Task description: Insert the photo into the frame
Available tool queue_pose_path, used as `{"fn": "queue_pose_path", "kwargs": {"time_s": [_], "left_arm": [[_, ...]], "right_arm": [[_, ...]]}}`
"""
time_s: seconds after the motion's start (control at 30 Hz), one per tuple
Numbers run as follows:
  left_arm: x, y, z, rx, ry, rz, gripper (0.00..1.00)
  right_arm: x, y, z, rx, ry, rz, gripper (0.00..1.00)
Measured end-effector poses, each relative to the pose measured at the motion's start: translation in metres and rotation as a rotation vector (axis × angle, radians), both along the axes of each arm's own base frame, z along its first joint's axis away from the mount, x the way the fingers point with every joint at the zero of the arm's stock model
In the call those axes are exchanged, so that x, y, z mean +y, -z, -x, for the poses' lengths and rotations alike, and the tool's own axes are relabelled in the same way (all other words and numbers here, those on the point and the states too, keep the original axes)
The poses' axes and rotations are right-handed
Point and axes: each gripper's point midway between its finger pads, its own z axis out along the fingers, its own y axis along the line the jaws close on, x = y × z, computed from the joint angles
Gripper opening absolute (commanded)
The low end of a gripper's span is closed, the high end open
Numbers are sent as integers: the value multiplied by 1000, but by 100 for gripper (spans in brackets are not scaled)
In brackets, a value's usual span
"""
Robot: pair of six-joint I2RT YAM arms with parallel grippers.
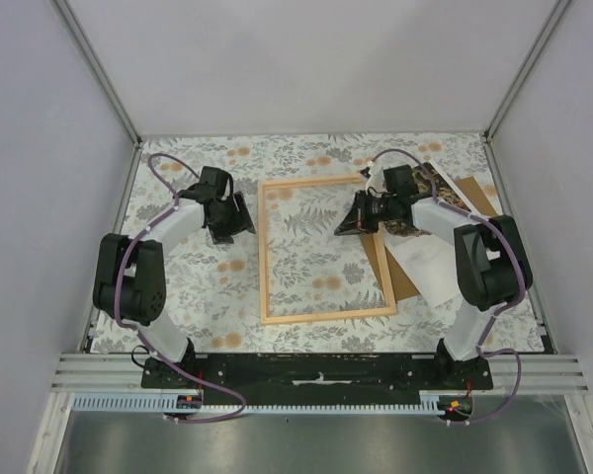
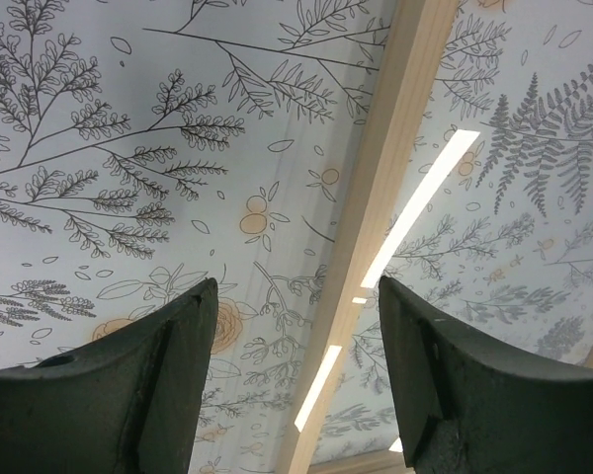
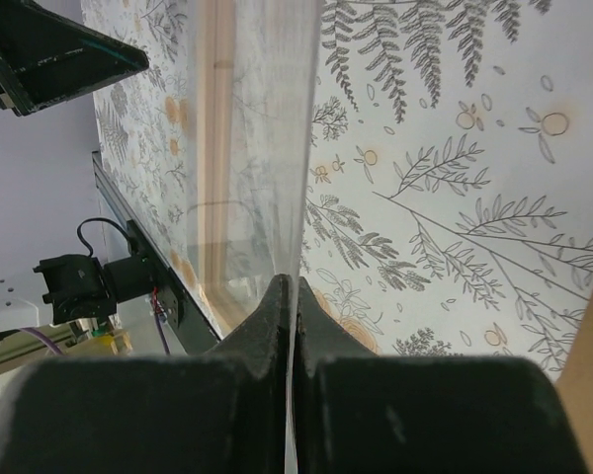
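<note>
Right claw (image 3: 290, 288): pinching a thin clear sheet (image 3: 247, 148), perhaps glazing.
Left claw (image 2: 298, 296): spread, over frame (image 2: 381, 188) rail.
Risk: the edge-held sheet slips or knocks the frame askew.

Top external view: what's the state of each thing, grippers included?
frame: lying flat, no photo inside
photo: outside frame, partly covered
left gripper: fingers open, empty
right gripper: fingers shut on thin clear sheet
backing board: flat, right of frame
</note>
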Motion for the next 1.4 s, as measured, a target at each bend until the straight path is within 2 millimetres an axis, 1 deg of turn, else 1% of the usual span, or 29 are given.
{"fn": "queue_pose_path", "kwargs": {"time_s": [0.17,0.37,0.47,0.67,0.9,1.1,1.4], "left_arm": [[7,5,3,10,-6,-30,72],[16,17,12,38,-17,-56,72],[20,21,16,51,-22,-68,72],[19,23,17,54,-18,-64,72],[13,24,16,51,-3,-32,72],[8,26,20,61,13,0,72],[2,25,18,53,26,28,71]], "right_arm": [[-15,0,-12,-6,10,0,0],[-27,0,-17,-1,12,3,0],[-29,-2,-17,0,5,-8,0],[-28,-6,-18,2,-18,-36,0],[-30,-5,-11,31,-43,-32,0],[-32,-5,-14,37,-59,-7,0],[-38,2,-14,60,-56,8,0]]}}
